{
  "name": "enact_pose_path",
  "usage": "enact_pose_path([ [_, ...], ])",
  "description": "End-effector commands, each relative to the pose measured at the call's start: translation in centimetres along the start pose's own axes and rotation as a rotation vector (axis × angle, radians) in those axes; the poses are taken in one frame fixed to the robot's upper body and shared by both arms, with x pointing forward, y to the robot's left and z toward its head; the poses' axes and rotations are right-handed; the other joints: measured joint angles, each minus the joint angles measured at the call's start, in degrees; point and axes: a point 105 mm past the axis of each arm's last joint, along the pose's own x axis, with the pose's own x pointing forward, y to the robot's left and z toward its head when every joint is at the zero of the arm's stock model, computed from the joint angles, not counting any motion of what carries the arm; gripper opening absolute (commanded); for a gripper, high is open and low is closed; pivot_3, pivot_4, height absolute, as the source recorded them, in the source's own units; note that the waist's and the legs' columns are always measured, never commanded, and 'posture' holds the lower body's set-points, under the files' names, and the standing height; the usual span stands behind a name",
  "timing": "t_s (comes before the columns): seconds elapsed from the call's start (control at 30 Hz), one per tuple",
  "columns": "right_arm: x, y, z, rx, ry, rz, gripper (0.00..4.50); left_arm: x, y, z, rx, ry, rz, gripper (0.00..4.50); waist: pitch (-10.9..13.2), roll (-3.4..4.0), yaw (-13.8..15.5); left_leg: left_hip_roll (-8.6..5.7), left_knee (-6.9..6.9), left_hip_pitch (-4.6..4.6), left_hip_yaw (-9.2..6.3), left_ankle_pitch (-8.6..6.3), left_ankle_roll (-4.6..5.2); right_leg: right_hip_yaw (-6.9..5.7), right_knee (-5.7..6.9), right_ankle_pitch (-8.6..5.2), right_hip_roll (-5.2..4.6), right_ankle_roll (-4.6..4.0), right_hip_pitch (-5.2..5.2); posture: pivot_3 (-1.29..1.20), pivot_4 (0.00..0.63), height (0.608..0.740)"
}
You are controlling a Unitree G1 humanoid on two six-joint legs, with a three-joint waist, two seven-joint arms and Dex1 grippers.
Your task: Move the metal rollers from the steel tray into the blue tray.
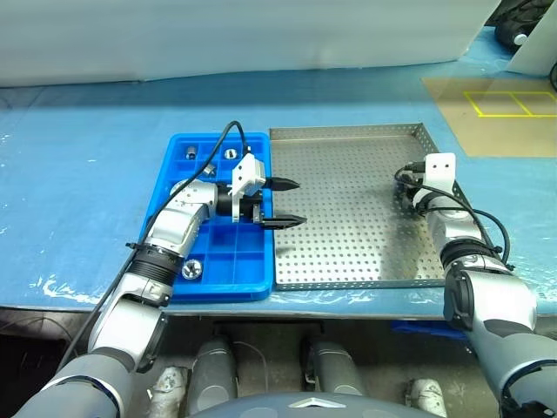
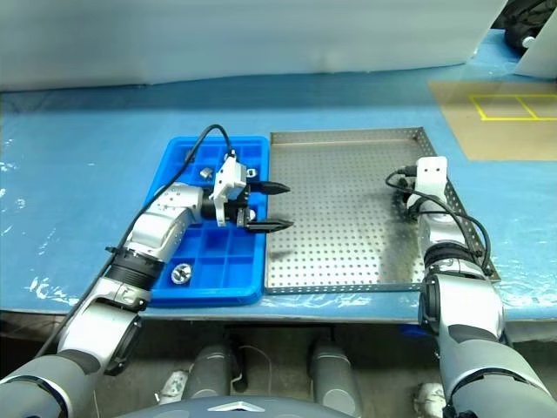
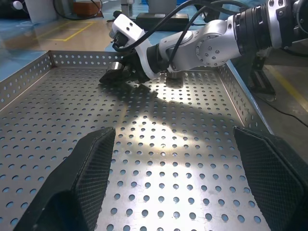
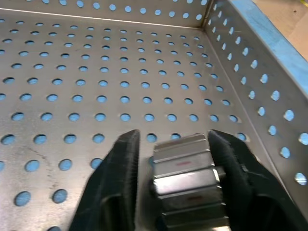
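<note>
Now right hand (image 4: 174, 159) around roller (image 4: 187, 168)

— What does the counter (image 1: 78, 174) look like?

— It is covered with a blue film (a little wrinkled and shiny near the front edge). Along the far edge stands a pale, whitish sheet (image 1: 244, 35).

— And at the far right corner?

— There a brown board (image 1: 496, 122) lies, with yellow lines (image 1: 509, 104) forming boxes. Under the front edge it is dark.
</note>
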Motion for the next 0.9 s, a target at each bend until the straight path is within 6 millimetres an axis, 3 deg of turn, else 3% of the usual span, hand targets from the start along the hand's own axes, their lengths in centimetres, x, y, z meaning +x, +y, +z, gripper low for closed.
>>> enact_pose_path([
  [0.03,-0.1,-0.7,0.4,0.022,-0.025,-0.013,1.25,-0.3,0.2,1.1,0.052,-0.022,0.011,4.14,0.0,0.00,0.0,0.00,0.00,0.00,0.00,-0.01,0.01,0.01,0.00,0.00,-0.01,0.00,0.00,-0.26,0.150,0.740],
  [0.17,-0.1,-1.0,0.3,0.008,-0.016,-0.031,1.25,-0.4,0.3,1.0,0.052,-0.018,0.013,4.14,0.0,0.00,0.0,0.00,-0.01,0.00,0.02,-0.01,0.01,0.02,-0.01,0.00,-0.01,0.00,-0.01,-0.26,0.150,0.740],
  [0.37,0.2,0.5,2.2,0.008,-0.082,0.032,1.25,-0.8,0.2,1.1,0.053,-0.014,0.010,4.14,0.0,0.00,-0.1,0.00,-0.02,0.00,0.06,-0.02,0.01,0.03,-0.02,0.00,-0.02,0.00,-0.05,-0.25,0.150,0.740],
  [0.5,0.1,5.1,6.3,-0.049,-0.226,0.238,1.25,-2.9,0.4,2.0,0.049,0.012,0.011,4.14,0.0,0.02,-0.8,0.00,-0.06,-0.11,0.18,-0.01,0.01,0.05,0.02,0.01,0.00,-0.02,-0.32,-0.24,0.150,0.740],
  [0.63,-2.4,10.8,11.0,-0.073,-0.397,0.494,1.25,-6.1,1.6,2.4,0.068,0.085,0.071,4.14,0.0,0.02,-0.7,0.05,-0.12,-0.45,0.25,0.05,-0.05,0.12,0.17,0.07,0.18,-0.09,-0.87,-0.22,0.150,0.740],
  [0.77,-5.7,15.1,12.8,-0.089,-0.458,0.706,1.25,-8.3,2.5,2.3,0.083,0.131,0.141,4.14,0.0,0.02,0.6,0.06,-0.22,-0.50,0.25,0.04,-0.06,0.10,0.09,0.08,0.15,-0.09,-0.86,-0.19,0.150,0.740],
  [0.9,-10.4,19.8,13.1,-0.132,-0.476,1.001,1.25,-9.9,2.4,3.3,0.102,0.130,0.188,4.14,0.0,-0.01,1.6,0.04,-0.26,-0.60,0.25,0.00,0.00,0.09,-0.01,0.08,0.00,-0.08,-0.86,-0.12,0.150,0.740],
])
